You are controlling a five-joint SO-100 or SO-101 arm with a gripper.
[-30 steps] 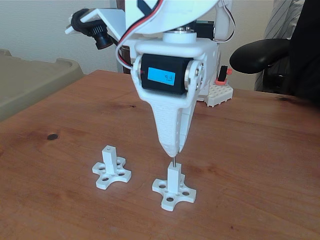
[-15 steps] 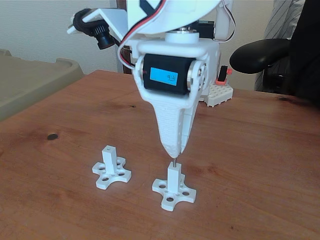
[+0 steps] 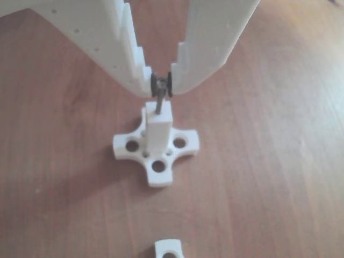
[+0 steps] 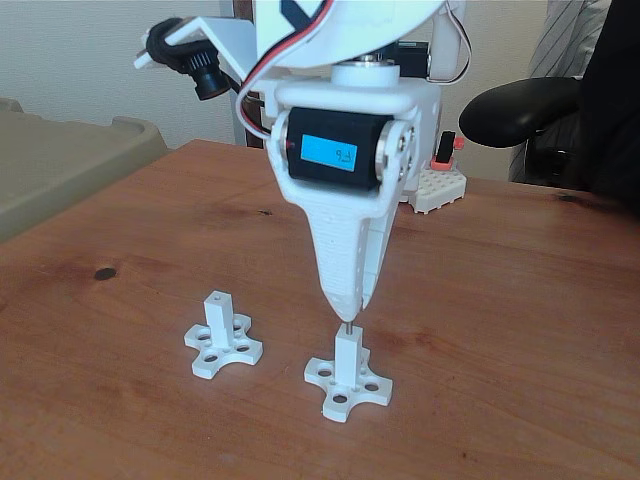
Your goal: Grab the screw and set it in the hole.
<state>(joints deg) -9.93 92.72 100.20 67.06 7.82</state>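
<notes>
The screw (image 3: 159, 102) stands upright, its head pinched between the fingertips of the gripper (image 3: 160, 86) and its lower end entering the hole (image 3: 159, 113) at the tip of the white post (image 3: 159, 134). The jaws are nearly closed on the screw head. In the fixed view the gripper (image 4: 346, 310) hangs directly above this nearer right post (image 4: 347, 362); a second post (image 4: 219, 318) stands to its left on the wooden table (image 4: 520, 330).

Tool (image 4: 347, 311) lower than second ago, shifted slightly right; less screw (image 4: 346, 327) shank exposed above post (image 4: 346, 357) tip.
</notes>
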